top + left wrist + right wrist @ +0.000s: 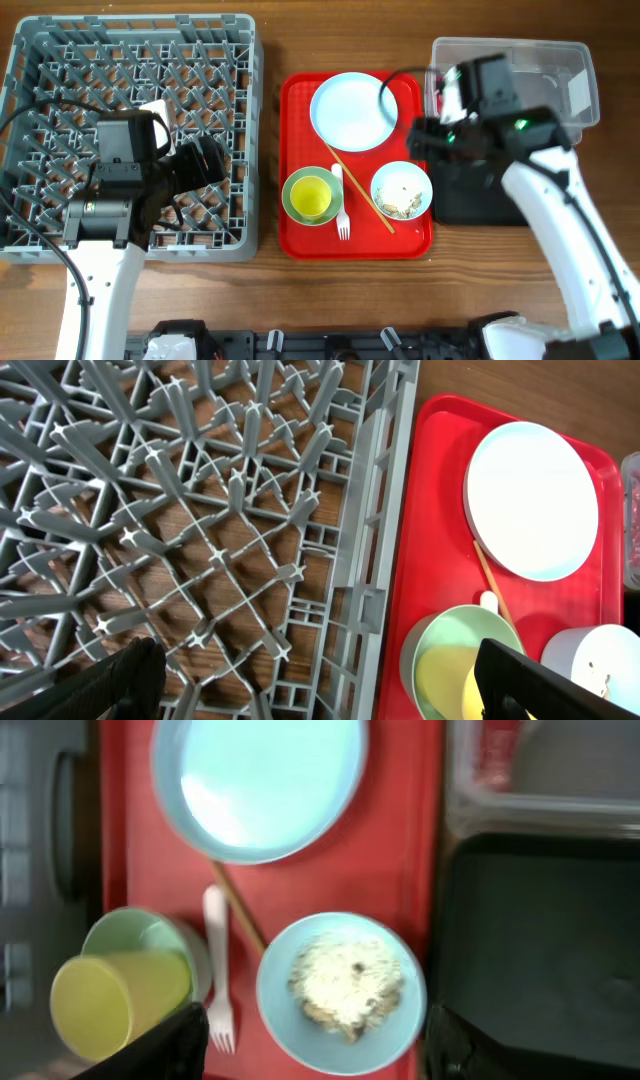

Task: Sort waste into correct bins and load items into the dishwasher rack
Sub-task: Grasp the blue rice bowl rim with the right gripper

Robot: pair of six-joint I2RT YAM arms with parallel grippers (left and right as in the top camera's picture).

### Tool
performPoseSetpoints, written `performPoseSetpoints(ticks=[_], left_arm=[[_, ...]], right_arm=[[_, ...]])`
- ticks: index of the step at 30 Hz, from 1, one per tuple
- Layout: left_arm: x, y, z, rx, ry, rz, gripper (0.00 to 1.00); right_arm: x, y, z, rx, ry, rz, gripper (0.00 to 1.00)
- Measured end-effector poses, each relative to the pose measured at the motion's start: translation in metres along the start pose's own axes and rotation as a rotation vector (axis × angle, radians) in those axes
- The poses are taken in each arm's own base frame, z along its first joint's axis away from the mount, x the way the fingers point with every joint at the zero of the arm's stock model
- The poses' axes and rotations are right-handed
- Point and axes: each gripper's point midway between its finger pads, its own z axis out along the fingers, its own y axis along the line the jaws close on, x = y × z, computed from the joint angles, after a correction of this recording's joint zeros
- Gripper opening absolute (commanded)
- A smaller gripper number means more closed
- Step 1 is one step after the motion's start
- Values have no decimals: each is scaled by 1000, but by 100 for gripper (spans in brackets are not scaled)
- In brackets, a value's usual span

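Both empty, left fingers [100, 688] spread above rack [385, 480], right fingers [165, 1052] spread near bowl [272, 995]

The dishwasher rack [120, 25] is matt grey plastic; the red tray [300, 150] glossy plastic; the tabletop [270, 300] grained wood; the tub [540, 45] clear plastic.

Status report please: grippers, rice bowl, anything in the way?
Left gripper open, right gripper open. Rice bowl on red tray, scraps inside. Chopsticks close beside.
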Motion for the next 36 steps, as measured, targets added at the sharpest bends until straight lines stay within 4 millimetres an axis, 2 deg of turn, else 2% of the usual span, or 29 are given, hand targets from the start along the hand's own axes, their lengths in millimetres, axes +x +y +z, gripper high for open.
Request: performPoseSetpoints(ticks=[4, 6, 8, 15, 23, 30, 34, 36], left_arm=[[0, 0, 0, 0, 0, 0, 100], [0, 0, 0, 0, 0, 0, 100], [0, 0, 0, 0, 0, 0, 100], [0, 0, 0, 0, 0, 0, 100], [0, 0, 0, 0, 0, 0, 100], [0, 0, 0, 0, 0, 0, 100], [0, 0, 0, 0, 0, 0, 100], [0, 0, 0, 0, 0, 0, 100]], right_arm=[[26, 31, 11, -45, 25, -112, 68], [38, 38, 21, -50, 50, -146, 65], [50, 42, 33, -50, 78, -172, 60], [83, 43, 77, -28, 171, -203, 55], [102, 46, 109, 0, 262, -217, 46], [115, 40, 129, 48, 321, -183, 16], [112, 35, 130, 90, 304, -142, 6], [111, 32, 130, 108, 297, -119, 4]])
